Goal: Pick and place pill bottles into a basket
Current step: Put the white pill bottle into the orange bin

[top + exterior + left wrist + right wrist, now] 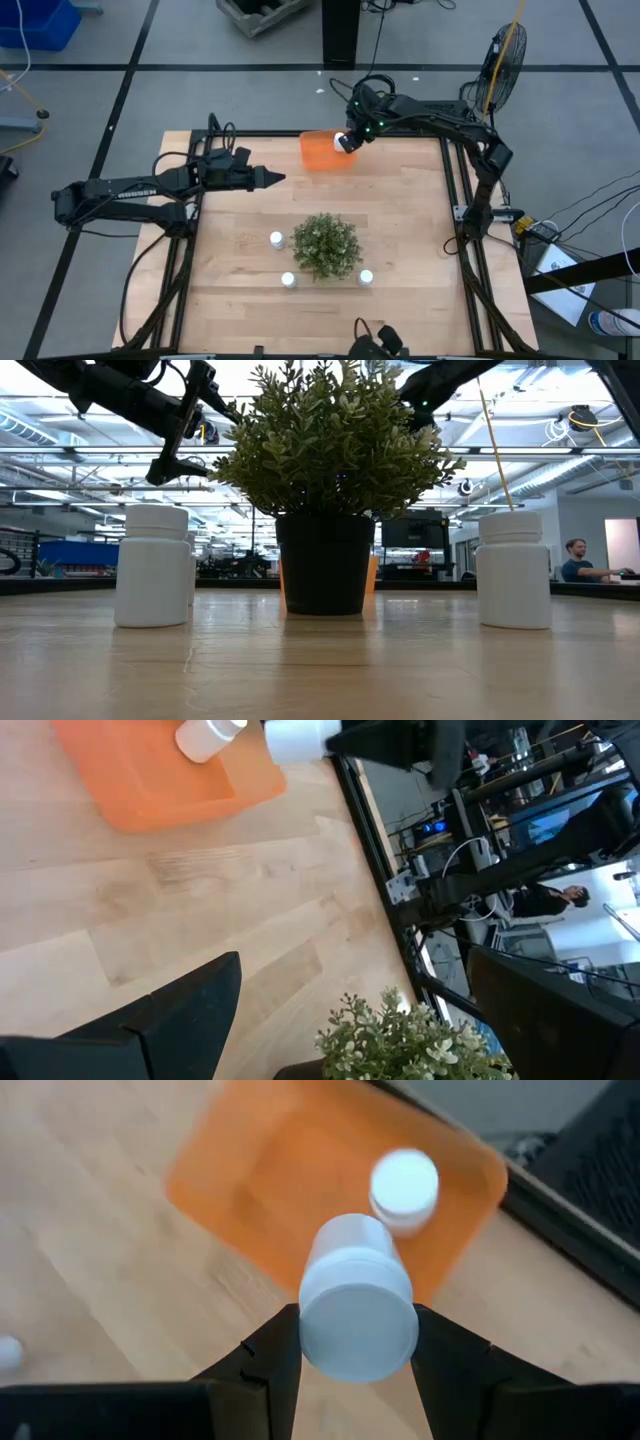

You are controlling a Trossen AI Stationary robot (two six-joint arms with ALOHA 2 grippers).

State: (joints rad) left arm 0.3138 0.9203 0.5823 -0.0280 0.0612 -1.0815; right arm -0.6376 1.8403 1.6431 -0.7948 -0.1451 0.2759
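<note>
You had the table [400, 210] spread out under you, and the plant [326, 245] sat just below its centre — big, bushy, and no part of the job. Up at twelve o'clock, hard against the far edge, lay the basket [318, 150], long side running across the table. That was where it all turned: your right gripper [347, 141] hung over the basket's three o'clock end, fingers clamped on a held bottle [357, 1302] by its sides. In the right wrist view the bottle's long axis ran straight out between the fingers, and the orange floor lay directly beyond it, so I judged the drop needed only a release, perhaps a nudge toward nine o'clock to be safe. One bottle in the basket [404, 1187] was already there, just beyond the held one — watch you didn't land on top of it.

Your left gripper [272, 179] waited at about ten o'clock from the plant, clear of the basket, fingers parted and holding nothing.

Three loose bottles stood upright round the plant — one [276, 239] at nine o'clock, one [288, 280] at seven, one [366, 277] at five. The left arm was nearer the first two, by my reckoning.
</note>
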